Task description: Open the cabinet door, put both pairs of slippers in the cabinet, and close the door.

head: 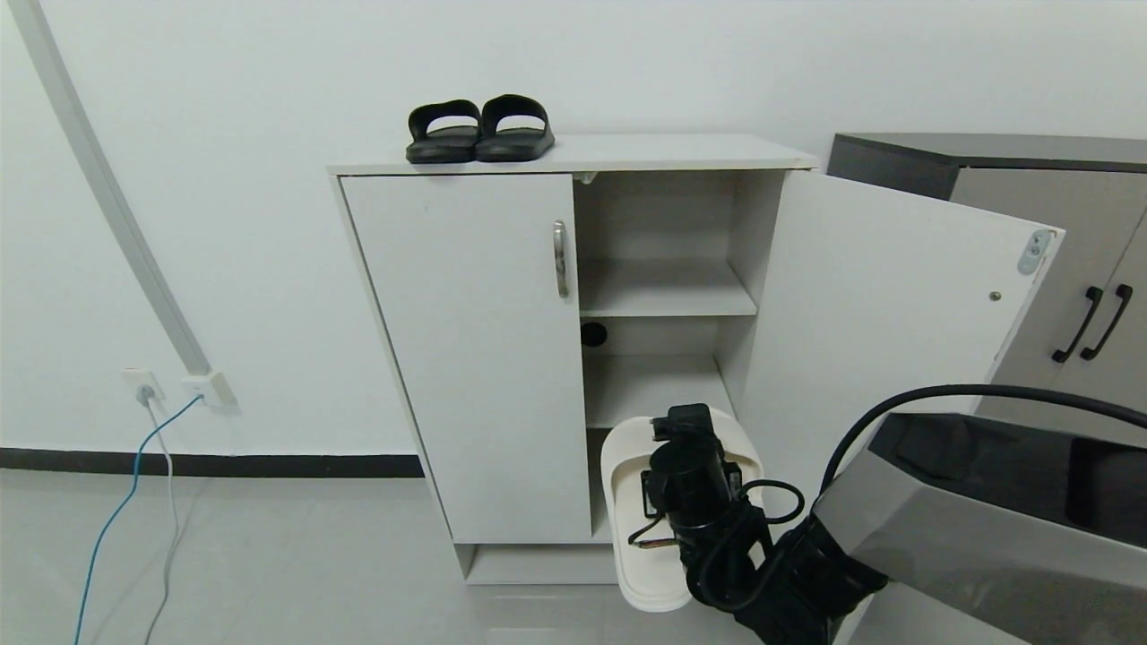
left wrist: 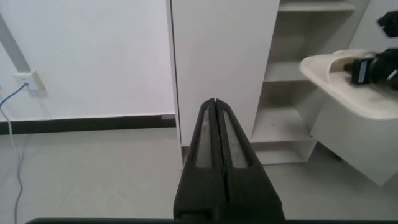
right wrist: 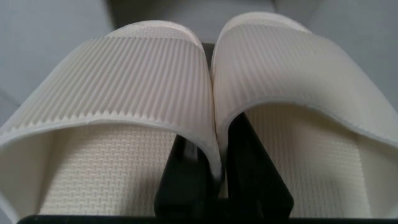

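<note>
1. Head view: the right claw (head: 681, 421) is gripping the white slippers (head: 627, 511) as a side-by-side pair. Their long axis is running along the claw's reach, toes leading. The cabinet (head: 466, 358) opening is lying straight ahead of the claw, with the lower shelf (head: 650, 385) just beyond the toes. The open door (head: 878, 340) is standing close on the claw's right. The black slippers (head: 479, 130) are sitting on the cabinet top, well above and to its left.
2. Left wrist view: the left claw (left wrist: 215, 109) is closed on nothing and is hanging well apart from the cabinet. The right arm is therefore judged the nearer one.
3. Right wrist view: the right claw (right wrist: 217, 177) is pinching the adjoining strap edges, and both toes are pointing away from it.
</note>
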